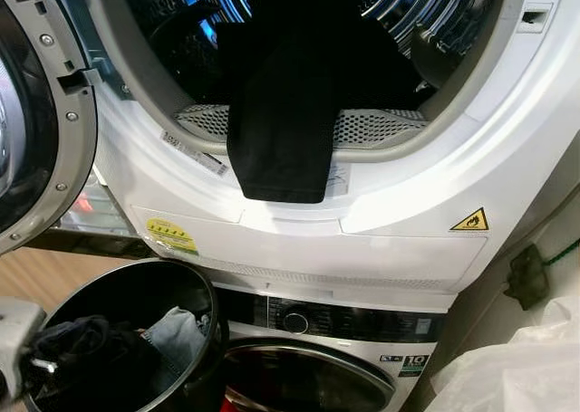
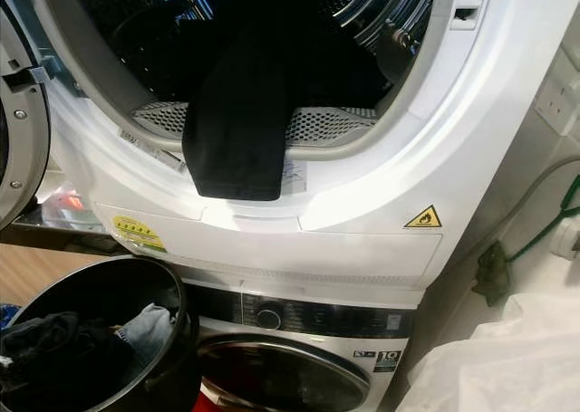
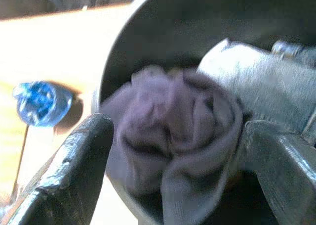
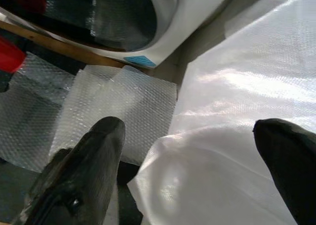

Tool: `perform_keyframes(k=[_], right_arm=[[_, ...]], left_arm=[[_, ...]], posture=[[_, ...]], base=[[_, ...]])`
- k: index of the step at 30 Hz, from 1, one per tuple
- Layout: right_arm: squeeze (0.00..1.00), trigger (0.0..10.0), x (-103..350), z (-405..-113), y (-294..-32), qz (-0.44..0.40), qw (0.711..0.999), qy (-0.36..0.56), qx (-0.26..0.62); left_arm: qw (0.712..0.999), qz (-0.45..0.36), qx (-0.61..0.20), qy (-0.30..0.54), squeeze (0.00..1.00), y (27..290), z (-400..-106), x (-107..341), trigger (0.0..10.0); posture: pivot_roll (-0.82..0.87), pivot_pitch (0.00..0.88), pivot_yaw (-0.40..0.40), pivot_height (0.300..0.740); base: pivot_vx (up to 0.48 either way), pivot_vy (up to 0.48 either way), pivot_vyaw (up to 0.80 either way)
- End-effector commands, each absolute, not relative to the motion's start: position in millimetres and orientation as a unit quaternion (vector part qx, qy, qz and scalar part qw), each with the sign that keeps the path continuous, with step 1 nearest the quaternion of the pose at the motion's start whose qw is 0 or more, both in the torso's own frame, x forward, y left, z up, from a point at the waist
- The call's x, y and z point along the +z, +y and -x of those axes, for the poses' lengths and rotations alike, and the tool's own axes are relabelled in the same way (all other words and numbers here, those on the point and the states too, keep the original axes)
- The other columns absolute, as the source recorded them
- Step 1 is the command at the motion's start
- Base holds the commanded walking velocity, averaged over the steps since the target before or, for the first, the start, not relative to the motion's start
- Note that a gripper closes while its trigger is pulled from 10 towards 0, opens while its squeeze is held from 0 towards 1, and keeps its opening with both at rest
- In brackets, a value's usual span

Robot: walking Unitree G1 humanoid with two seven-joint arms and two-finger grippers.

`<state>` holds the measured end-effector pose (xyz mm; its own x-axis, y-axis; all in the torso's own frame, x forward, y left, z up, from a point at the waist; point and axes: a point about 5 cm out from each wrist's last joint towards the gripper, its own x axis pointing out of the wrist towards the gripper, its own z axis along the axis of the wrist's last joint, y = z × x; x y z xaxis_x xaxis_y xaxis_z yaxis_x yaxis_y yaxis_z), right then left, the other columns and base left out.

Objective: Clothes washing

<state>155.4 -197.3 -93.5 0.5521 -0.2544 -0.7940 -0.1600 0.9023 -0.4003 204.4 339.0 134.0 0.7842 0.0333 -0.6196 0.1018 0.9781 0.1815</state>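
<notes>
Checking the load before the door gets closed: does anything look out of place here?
Yes. A black garment hangs half out of the upper machine's drum, draped over the door rim and down the white front, where a closing door would likely trap it.

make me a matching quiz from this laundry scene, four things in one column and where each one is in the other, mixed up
Things:
1. black garment
2. warning sticker
3. bucket
4. left tool

Places:
A. on the white front panel, right of the drum opening
B. around a dark crumpled cloth at the bucket
C. draped over the lip of the upper drum
D. on the floor, left of the lower machine

Pairs: 1-C, 2-A, 3-D, 4-B
</notes>
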Motion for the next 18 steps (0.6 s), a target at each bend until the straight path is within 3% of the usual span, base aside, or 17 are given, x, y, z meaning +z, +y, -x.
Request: perform_keyframes(k=[1, 5, 9, 18], right_arm=[[0.00, 10.0, -95, -151, -196, 0.217, 0.850, 0.479, -0.023], [0.00, 10.0, -95, -152, -198, 0.221, 0.850, 0.479, -0.021], [0.00, 10.0, -94, -153, -202, 0.225, 0.850, 0.476, -0.023], [0.00, 10.0, -93, -152, -211, 0.231, 0.848, 0.476, -0.030]], left_arm=[[0.936, -0.119, -0.019, 0.331, 1.00, 348, -206, 135, 10.0], [0.941, -0.110, -0.048, 0.315, 1.00, 354, -218, 132, 10.0], [0.951, -0.054, -0.133, 0.273, 1.00, 345, -230, 124, 10.0], [0.938, -0.077, -0.128, 0.313, 1.00, 362, -231, 110, 10.0]], posture=[[0.19, 0.000, 0.063, 0.740], [0.18, 0.000, 0.051, 0.740], [0.16, 0.000, 0.032, 0.740], [0.13, 0.000, 0.022, 0.740]], base=[[0.000, 0.000, 0.00], [0.000, 0.000, 0.00], [0.000, 0.000, 0.00], [0.000, 0.000, 0.00]])
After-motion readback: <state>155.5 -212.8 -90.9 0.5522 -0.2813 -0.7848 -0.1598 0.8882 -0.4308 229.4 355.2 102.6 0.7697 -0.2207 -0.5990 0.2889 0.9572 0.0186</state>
